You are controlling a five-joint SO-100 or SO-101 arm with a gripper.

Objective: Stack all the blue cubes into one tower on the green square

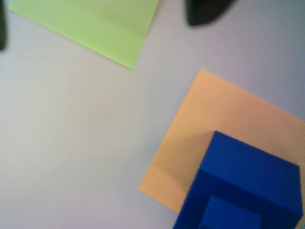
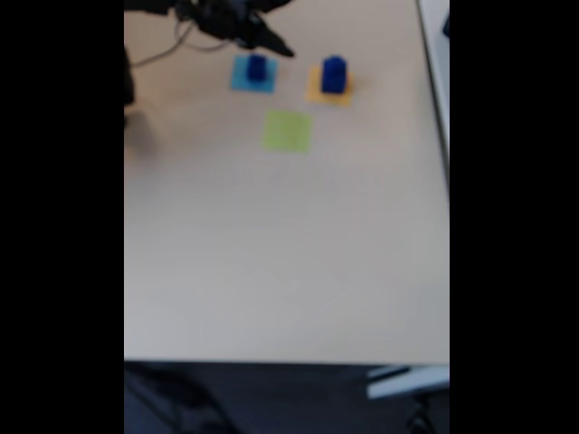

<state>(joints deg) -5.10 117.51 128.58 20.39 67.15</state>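
In the wrist view a dark-blue cube point(image 1: 248, 183) stands on the orange-yellow square point(image 1: 214, 119) at the lower right. The green square point(image 1: 102, 26) lies bare at the upper left. Two dark fingertips point(image 1: 205, 12) show at the top edge and the far left edge, wide apart, so my gripper point(image 1: 102, 16) is open with nothing in it. In the fixed view my gripper point(image 2: 276, 43) hangs at the far edge next to another blue cube point(image 2: 256, 67) on a light-blue square point(image 2: 253, 80). The cube point(image 2: 334, 74) on orange and the green square point(image 2: 288, 131) are in that view too.
The pale table point(image 2: 289, 253) stretches wide and bare toward the camera in the fixed view. A cable point(image 2: 167, 50) trails at the far left by the arm. A white edge point(image 2: 439, 54) runs along the table's right side.
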